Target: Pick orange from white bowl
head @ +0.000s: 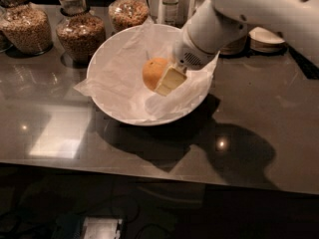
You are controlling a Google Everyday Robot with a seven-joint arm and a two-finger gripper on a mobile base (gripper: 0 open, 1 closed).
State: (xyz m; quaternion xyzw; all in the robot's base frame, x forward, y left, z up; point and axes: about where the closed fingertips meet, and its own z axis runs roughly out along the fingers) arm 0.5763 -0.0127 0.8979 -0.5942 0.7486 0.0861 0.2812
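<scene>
The orange [152,72] is round and yellow-orange, and is held over the middle of the wide white bowl [107,59], which is lined with crinkled white paper. My gripper [160,79] reaches down from the upper right and is shut on the orange. One pale finger [170,80] lies across the fruit's right front side; the other finger is hidden behind it. The fruit appears raised a little off the paper. The white arm covers the bowl's far right rim.
Three glass jars of grain [79,31] stand behind the bowl at the back left, with a bottle [170,4] beside them. Small stacked off-white bowls [264,38] sit at the back right. The dark glossy table's front edge [149,171] runs below the bowl.
</scene>
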